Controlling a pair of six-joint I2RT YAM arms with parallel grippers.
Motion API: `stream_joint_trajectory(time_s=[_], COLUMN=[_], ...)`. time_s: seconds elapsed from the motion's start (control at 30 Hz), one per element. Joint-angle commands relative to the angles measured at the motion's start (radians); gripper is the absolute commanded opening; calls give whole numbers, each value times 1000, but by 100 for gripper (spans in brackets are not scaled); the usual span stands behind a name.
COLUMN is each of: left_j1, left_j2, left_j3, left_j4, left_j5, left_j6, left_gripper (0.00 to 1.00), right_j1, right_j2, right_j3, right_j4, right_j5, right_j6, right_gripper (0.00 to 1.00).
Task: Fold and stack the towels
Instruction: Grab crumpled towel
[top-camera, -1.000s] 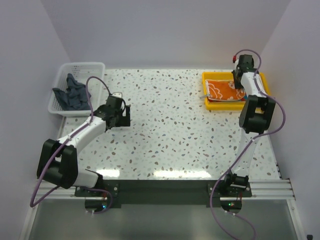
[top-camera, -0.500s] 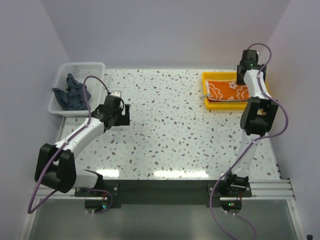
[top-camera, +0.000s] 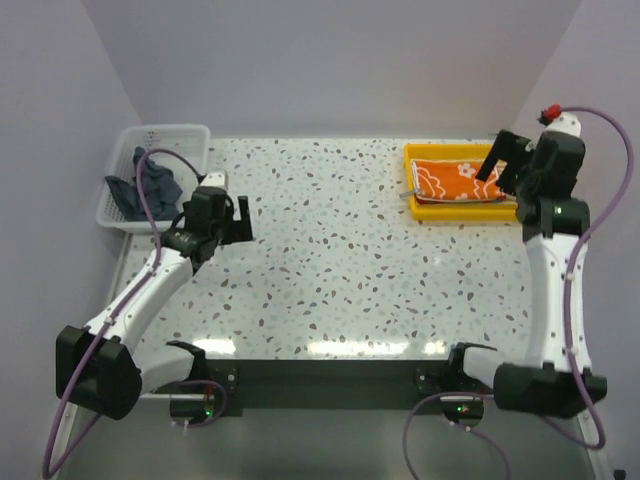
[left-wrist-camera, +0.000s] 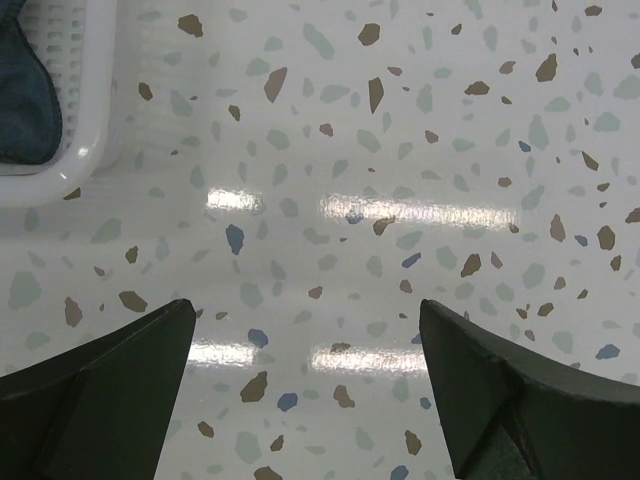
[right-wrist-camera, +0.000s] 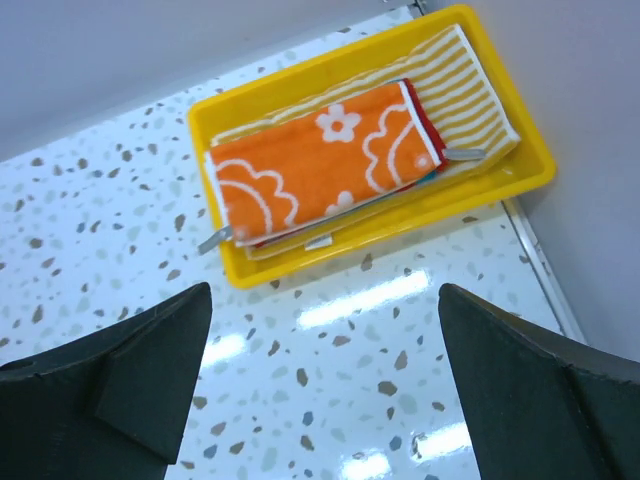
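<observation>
A folded orange towel with white flower prints (right-wrist-camera: 320, 165) lies on top of a stack in the yellow tray (right-wrist-camera: 300, 270), over a tan-and-white striped towel (right-wrist-camera: 470, 80). From above, the orange towel (top-camera: 455, 180) fills most of the tray (top-camera: 440, 213). A dark blue-grey towel (top-camera: 145, 190) lies crumpled in the white basket (top-camera: 160, 133); its edge (left-wrist-camera: 25, 90) shows in the left wrist view. My right gripper (right-wrist-camera: 325, 290) hangs open and holds nothing, raised near the tray's right end (top-camera: 503, 165). My left gripper (left-wrist-camera: 305, 310) (top-camera: 232, 216) is open over bare table, just right of the basket.
The white mesh basket (left-wrist-camera: 90, 100) stands at the table's far left, the yellow tray at the far right. The table's right edge strip (right-wrist-camera: 545, 290) runs close beside the tray. Pale walls enclose the table on three sides.
My right gripper opened, let go of the orange towel in the tray and lifted back to the right. My left arm swung a little left, nearer the basket, still open.
</observation>
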Motion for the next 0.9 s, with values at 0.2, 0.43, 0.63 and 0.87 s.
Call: stream_joint_trajectory(time_s=[0.2, 0.43, 0.63, 0.87], left_j1=[63, 270, 430, 501], left_j2=[102, 330, 608, 912], left_j3=[256, 457, 621, 805], left_j4=[-80, -81, -64, -30], left_j5=[-107, -165, -222, -300], left_j6=[-50, -71, -94, -82], left_gripper=[100, 100, 100, 100], right_j1=[202, 322, 391, 415], right_j2=[-366, -424, -417, -388], right_j3=[-383, -505, -525, -545], right_j4=[127, 136, 167, 184], right_j5=[-277, -348, -412, -445], right_j6=[130, 61, 38, 12], right_gripper=[99, 99, 99, 99])
